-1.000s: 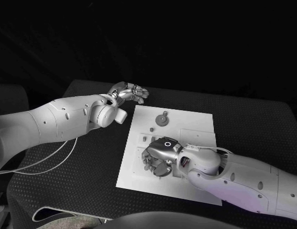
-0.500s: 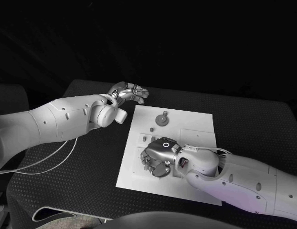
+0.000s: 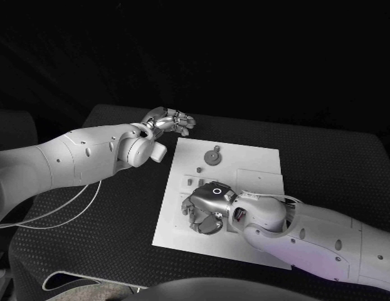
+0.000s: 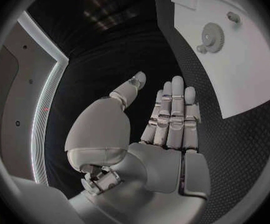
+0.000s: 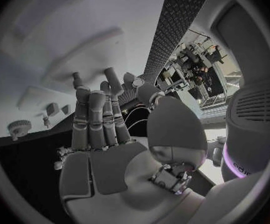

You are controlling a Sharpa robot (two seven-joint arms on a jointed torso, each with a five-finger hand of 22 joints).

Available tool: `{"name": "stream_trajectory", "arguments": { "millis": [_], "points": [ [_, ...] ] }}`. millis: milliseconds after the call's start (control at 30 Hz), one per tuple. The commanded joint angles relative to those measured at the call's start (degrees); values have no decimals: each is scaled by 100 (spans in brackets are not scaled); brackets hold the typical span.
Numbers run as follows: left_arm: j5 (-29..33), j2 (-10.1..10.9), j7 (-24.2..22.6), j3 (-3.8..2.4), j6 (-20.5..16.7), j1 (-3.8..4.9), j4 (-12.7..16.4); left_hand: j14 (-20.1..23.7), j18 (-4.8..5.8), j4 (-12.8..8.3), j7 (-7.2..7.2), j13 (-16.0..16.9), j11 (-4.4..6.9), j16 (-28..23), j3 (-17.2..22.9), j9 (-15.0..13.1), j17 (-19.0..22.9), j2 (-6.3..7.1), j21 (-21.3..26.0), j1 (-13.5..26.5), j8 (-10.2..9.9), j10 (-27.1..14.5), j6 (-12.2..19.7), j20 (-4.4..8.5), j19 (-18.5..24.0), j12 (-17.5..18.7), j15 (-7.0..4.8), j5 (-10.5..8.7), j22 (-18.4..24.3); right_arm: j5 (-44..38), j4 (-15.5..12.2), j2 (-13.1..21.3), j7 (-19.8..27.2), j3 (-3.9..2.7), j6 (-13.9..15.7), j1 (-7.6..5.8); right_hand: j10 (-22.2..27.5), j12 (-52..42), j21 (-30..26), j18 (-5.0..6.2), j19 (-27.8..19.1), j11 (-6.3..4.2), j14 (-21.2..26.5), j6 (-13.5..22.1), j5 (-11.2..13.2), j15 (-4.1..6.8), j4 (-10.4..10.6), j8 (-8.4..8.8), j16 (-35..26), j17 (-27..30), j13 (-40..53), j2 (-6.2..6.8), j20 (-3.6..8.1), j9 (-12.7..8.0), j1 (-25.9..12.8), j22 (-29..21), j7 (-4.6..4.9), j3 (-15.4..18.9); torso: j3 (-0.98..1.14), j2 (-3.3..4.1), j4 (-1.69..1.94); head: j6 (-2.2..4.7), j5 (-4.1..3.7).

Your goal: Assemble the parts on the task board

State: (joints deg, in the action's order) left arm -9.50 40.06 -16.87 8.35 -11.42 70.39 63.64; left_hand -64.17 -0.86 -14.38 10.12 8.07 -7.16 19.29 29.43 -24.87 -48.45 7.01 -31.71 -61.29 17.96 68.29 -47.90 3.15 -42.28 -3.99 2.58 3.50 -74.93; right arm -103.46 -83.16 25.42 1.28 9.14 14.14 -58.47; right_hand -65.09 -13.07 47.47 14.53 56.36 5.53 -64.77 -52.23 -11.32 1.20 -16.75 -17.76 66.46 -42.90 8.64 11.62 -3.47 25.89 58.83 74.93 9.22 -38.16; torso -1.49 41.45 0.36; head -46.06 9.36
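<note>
both hands empty, fingers spread: right hand (image 3: pixel 206 207) over task board (image 3: pixel 249 160), left hand (image 3: pixel 170 120) beside.

- No readable words, labels, brand names or numbers are showing on anything in these views.
- The one sign showing is a small white ring mark (image 3: pixel 217 190), sitting on the back of the right hand (image 3: pixel 206 205), which is lying over the task board (image 3: pixel 179 219).
- Faint markings are showing low on the robot's casing in the right wrist view, too blurred to read.
</note>
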Motion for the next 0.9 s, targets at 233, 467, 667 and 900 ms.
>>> {"name": "stream_trajectory", "arguments": {
  "millis": [233,467,667,900],
  "points": [
    [28,-10,-39,-5,82,4,11,-29,-17,38,23,-7,3,-34,-14,10,-11,-27,34,44,32,23,1,-2,-12,-15,-3,-27,-99,125,-7,26,69,2,200,5,83,38,4,47,-68,21,33,85,-49,-53,4,45,43,-8,-45,62,-3,-41,57,90,23,176,11,2,-1,2,1],
    [28,-9,-38,-4,87,3,-11,-28,-17,40,23,-8,2,-35,-15,11,-12,-26,35,46,32,21,3,-2,-11,-14,-2,-27,-99,245,-97,200,133,-1,440,-2,159,71,-5,47,-83,49,58,149,-53,-80,12,82,47,-4,-85,135,-15,-76,94,84,52,210,12,0,1,13,-14],
    [28,6,-38,-4,83,3,-44,-28,-17,41,23,-8,2,-37,-16,11,-12,-25,35,46,32,20,4,-2,-11,-13,-2,-27,-99,1114,-384,585,402,-90,708,-210,302,134,17,47,-60,100,48,216,-61,-128,25,107,84,-8,-149,266,-23,-107,-47,87,26,420,18,0,-16,58,-51],
    [37,-50,-43,-3,109,0,-184,-28,-17,42,23,-9,2,-37,-16,12,-13,-25,36,46,33,20,4,-2,-11,-13,-2,-27,-99,2697,-454,1130,534,-368,490,-544,108,-7,56,47,27,37,-28,200,-59,-70,45,67,160,-16,-154,74,13,-108,-273,78,11,645,11,-23,-34,137,-181]
  ]
}}
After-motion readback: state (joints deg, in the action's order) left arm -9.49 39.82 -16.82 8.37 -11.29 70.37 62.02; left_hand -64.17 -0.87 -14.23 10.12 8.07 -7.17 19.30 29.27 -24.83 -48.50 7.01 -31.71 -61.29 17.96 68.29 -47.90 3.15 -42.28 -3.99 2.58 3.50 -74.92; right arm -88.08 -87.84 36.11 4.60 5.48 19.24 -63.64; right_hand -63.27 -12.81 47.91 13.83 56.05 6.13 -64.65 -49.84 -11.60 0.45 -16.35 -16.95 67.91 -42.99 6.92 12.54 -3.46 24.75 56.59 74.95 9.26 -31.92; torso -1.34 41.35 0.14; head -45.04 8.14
